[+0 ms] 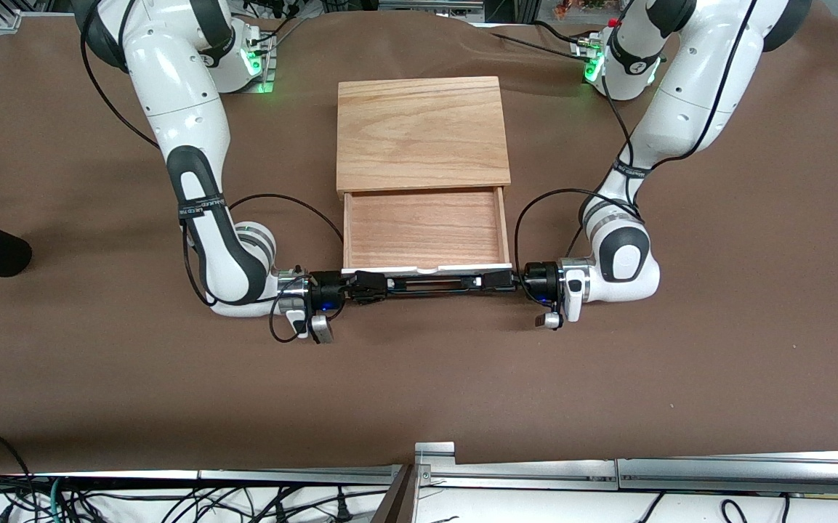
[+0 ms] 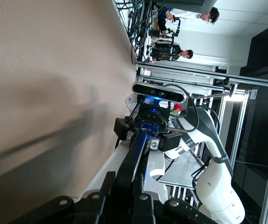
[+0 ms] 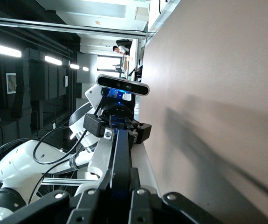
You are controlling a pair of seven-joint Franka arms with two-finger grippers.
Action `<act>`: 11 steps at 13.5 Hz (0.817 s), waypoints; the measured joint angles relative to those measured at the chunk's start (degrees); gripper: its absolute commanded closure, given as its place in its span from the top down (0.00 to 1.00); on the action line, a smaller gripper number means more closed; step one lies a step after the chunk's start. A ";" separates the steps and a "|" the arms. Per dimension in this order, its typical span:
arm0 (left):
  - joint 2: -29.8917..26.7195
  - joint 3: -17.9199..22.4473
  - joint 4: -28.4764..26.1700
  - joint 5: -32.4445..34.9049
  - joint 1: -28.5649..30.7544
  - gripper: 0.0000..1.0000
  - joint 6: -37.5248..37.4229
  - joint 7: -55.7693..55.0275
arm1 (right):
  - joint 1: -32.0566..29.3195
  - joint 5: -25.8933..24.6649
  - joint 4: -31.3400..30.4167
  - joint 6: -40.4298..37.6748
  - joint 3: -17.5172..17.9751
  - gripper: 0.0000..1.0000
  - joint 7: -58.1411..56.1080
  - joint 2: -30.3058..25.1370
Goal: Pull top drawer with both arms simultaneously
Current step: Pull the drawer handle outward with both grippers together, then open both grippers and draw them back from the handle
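Two claws pulling top drawer (image 1: 426,229) open on counter (image 1: 99,378).
Left claw (image 1: 493,280) and right claw (image 1: 369,285) are clamping opposite ends of its thin, stiff handle (image 1: 429,284); light drawer is probably sliding easily.

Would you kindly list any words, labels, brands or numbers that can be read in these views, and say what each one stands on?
No text can be read in full.
The black strap on the right arm carries white lettering, too small to read.
The black strap on the left arm carries white lettering, also too small to read.
The top drawer, its handle and the cabinet top show no lettering.
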 measured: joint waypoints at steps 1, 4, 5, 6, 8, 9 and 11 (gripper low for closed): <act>0.02 0.59 -0.12 0.02 0.06 0.00 0.50 -1.12 | -0.17 0.30 0.03 1.61 -0.49 0.80 0.19 -0.02; 0.47 1.96 -1.15 0.26 0.69 0.04 0.69 -4.29 | -4.91 1.85 1.43 -1.07 -1.80 1.00 1.36 -1.40; 0.47 1.94 -1.15 0.26 0.68 0.09 0.71 -4.49 | -5.69 1.85 1.43 -1.70 -1.80 1.00 1.61 -2.01; 0.47 1.94 -1.15 0.26 0.69 0.32 0.72 -4.66 | -5.73 1.84 1.43 -1.77 -1.78 1.00 1.70 -2.33; 0.38 2.20 -1.38 0.27 0.87 1.00 0.65 -6.26 | -5.09 1.50 1.42 -1.16 -1.74 1.00 1.72 -2.41; 0.33 2.81 -1.74 0.27 1.36 1.00 0.69 -7.15 | -4.82 1.32 1.42 -0.76 -1.72 1.00 1.72 -2.42; 0.43 4.07 -2.62 0.53 2.66 1.00 0.90 -8.02 | -4.68 0.79 1.42 -0.47 -1.76 1.00 1.72 -2.42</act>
